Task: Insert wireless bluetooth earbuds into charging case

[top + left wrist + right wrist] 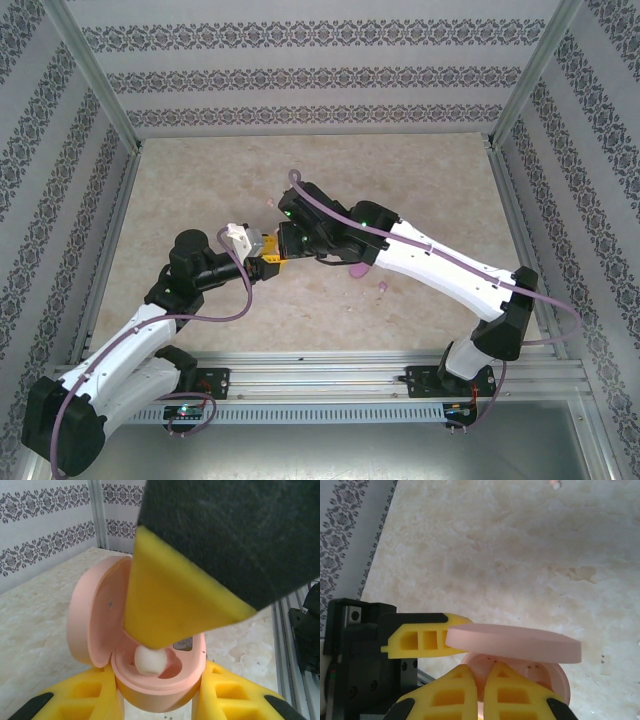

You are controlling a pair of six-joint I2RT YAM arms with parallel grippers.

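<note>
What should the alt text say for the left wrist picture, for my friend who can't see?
An open pink case is gripped between the yellow fingers of the left pincer, with a pale earbud sitting in its base. The shut right pincer reaches down from above, its yellow tip right at the earbud.

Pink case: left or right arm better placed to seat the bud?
Right. The right gripper, shut, points tip-down onto the pale bud inside the open pink case. The left gripper is clamped on the case's base, so it isn't free.
</note>
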